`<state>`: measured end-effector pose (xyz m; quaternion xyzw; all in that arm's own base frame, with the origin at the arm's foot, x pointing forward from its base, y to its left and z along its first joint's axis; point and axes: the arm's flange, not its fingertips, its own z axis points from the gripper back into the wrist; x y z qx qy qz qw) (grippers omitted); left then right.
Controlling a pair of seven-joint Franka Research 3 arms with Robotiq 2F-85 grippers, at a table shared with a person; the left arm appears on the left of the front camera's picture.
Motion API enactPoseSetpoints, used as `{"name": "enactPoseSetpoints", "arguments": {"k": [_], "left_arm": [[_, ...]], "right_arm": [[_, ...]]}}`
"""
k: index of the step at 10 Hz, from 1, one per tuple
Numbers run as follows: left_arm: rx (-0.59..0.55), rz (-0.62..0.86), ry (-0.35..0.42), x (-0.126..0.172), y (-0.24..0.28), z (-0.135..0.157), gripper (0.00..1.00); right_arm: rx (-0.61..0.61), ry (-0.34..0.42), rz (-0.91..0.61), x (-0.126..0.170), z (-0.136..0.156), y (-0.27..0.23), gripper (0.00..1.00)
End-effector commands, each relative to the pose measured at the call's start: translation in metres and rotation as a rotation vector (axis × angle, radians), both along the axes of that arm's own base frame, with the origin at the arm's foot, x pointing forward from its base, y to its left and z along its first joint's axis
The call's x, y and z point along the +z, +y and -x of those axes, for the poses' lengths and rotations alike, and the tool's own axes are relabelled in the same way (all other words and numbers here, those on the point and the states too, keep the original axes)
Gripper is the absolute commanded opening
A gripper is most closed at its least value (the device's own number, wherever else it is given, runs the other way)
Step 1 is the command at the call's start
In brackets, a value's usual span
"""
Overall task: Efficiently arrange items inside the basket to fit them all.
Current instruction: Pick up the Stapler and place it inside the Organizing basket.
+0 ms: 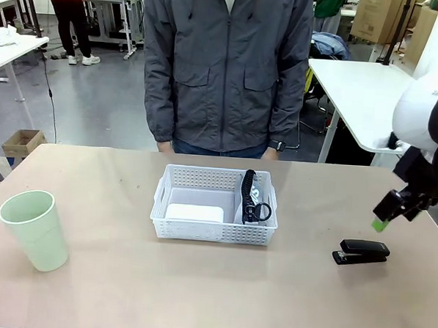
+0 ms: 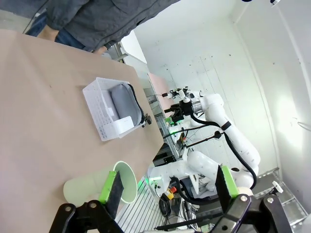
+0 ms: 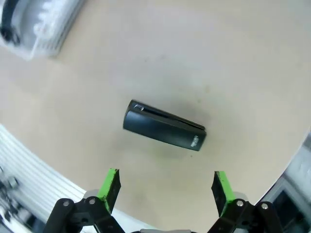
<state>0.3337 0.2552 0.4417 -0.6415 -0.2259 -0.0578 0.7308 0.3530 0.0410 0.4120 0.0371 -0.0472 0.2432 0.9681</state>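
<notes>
The glossy white right arm [image 1: 426, 116] ends in black jaws tipped with bright green pads [image 1: 379, 225].

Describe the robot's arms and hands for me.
The right arm is a rounded white shell with a black band near the wrist. The right hand and left hand are alike: black, angular, two-fingered, with bright green pads on the fingers.

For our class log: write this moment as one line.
left gripper open | right gripper open over stapler | cup on table | pouch, block in basket
</notes>
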Motion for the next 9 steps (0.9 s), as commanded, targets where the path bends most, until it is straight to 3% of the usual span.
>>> {"name": "enactPoseSetpoints", "arguments": {"k": [1, 4, 6, 7, 8, 9], "left_arm": [[0.010, 0.008, 0.009, 0.003, -0.002, 0.002, 1.00], [0.010, 0.008, 0.009, 0.003, -0.002, 0.002, 1.00], [0.010, 0.008, 0.009, 0.003, -0.002, 0.002, 1.00], [0.010, 0.008, 0.009, 0.003, -0.002, 0.002, 1.00], [0.010, 0.008, 0.009, 0.003, -0.002, 0.002, 1.00], [0.010, 0.008, 0.009, 0.003, -0.002, 0.002, 1.00]], "right_arm": [[0.532, 0.004, 0.032, -0.010, 0.012, -0.008, 1.00], [1.076, -0.141, 0.038, -0.027, 0.025, -0.004, 1.00], [1.340, -0.099, -0.002, -0.036, 0.026, -0.014, 1.00], [1.405, -0.072, 0.004, -0.042, 0.026, -0.018, 1.00], [1.391, -0.097, -0.005, -0.044, 0.026, -0.019, 1.00], [1.122, -0.129, 0.063, -0.043, 0.023, -0.011, 1.00]]}}
